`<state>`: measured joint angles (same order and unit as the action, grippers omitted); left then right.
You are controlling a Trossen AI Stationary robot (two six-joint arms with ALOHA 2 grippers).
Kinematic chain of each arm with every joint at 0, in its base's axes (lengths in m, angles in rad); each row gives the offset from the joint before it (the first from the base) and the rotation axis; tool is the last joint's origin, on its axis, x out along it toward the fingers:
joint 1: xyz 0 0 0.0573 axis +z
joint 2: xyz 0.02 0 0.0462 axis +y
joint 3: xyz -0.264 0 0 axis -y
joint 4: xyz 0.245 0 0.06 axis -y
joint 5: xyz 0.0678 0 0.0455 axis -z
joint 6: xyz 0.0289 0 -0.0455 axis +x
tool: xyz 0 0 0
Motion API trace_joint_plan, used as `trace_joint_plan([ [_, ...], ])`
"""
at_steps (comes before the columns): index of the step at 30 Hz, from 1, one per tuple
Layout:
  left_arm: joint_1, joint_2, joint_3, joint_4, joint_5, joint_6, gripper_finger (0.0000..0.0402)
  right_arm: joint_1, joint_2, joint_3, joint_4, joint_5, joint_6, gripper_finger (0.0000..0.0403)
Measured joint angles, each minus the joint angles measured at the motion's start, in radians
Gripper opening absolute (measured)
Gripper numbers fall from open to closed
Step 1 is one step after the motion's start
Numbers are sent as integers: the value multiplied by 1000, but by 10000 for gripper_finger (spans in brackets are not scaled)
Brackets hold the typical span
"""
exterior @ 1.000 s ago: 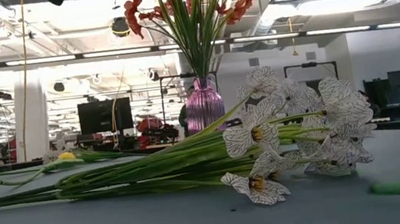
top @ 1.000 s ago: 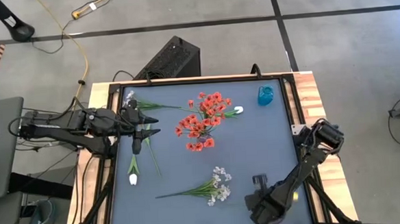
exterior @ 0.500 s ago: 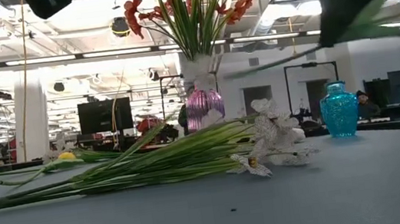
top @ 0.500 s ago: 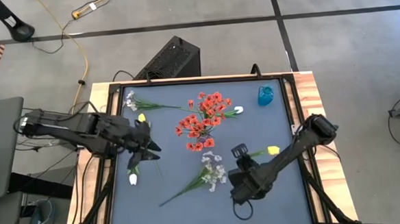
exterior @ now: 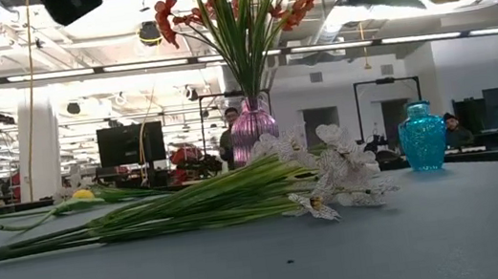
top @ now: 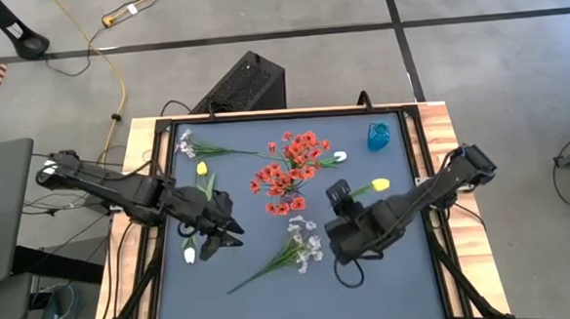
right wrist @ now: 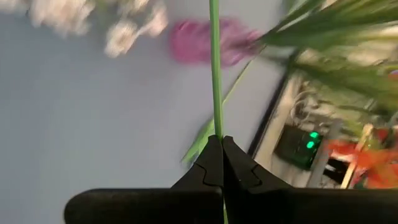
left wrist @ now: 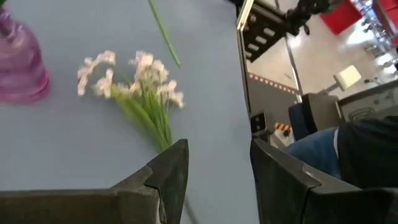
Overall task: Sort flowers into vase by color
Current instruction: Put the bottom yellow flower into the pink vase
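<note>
I've got the right gripper point(top: 338, 194) pinching the yellow tulip point(top: 380, 185) aloft near table centre, so I'd steer gently to one o'clock, blue vase point(top: 378, 135); left gripper point(top: 232, 233) part open.

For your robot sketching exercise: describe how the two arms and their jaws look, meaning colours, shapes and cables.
Both arms are black and slender, built of jointed segments. The left arm has a pale, rounded joint near its base and loose dark cables trailing beside it. The right arm ends in a bulkier black wrist block. The left gripper has flat, angular, matte black jaws; the right gripper has jaws tapering to a point.
</note>
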<state>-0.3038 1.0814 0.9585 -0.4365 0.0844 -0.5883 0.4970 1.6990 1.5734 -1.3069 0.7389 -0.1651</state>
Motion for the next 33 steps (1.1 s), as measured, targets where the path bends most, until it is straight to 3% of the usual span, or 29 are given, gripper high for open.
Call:
trace_joint_plan([
  [6, 0, 93, -1, 151, 18, -1, 162, -57, -17, 0, 288, 20, -243, 16],
  [11, 0, 145, -1, 239, 14, -71, 162, -57, -4, 1, 312, 19, -385, 16],
  [20, 0, 260, -1, 360, -3, -215, 162, -64, -2, -1, 271, 0, -385, 16],
  [28, 0, 296, -1, 412, -21, -214, 162, 15, -2, -9, 272, -32, -370, 16],
  [33, 0, 296, -1, 435, 26, -132, 162, 74, 30, -14, 352, 90, -241, 16],
])
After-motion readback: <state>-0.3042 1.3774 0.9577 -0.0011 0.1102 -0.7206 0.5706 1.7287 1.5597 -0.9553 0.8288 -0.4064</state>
